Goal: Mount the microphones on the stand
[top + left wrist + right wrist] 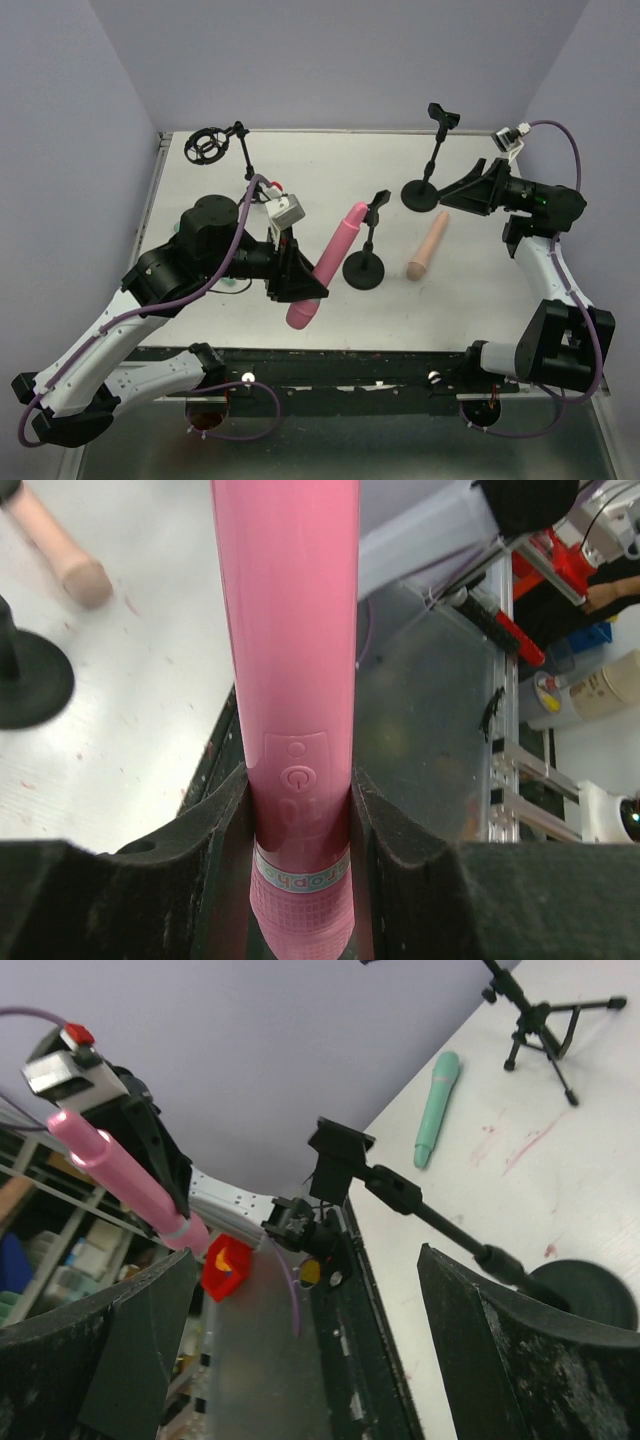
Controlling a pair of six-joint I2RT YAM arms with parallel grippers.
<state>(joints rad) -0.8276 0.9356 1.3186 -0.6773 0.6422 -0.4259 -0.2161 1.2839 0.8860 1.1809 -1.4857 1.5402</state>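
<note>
My left gripper (pixel 297 275) is shut on the bright pink microphone (pixel 335 250) near its head end and holds it tilted above the table. The wrist view shows the pink microphone (pixel 295 630) clamped between both fingers (pixel 205 860). Its handle end is close to the clip of the middle black stand (pixel 365 268). The peach microphone (pixel 427 248) lies flat to the right of that stand. The teal microphone (pixel 437 1108) lies on the table and shows fully only in the right wrist view. My right gripper (pixel 447 195) is open and empty beside the base of the back right stand (pixel 420 195).
A stand with a round shock mount (pixel 210 145) sits at the back left corner. A black stand arm with its clip (pixel 340 1155) crosses the right wrist view. Purple walls close in the table at the back and sides.
</note>
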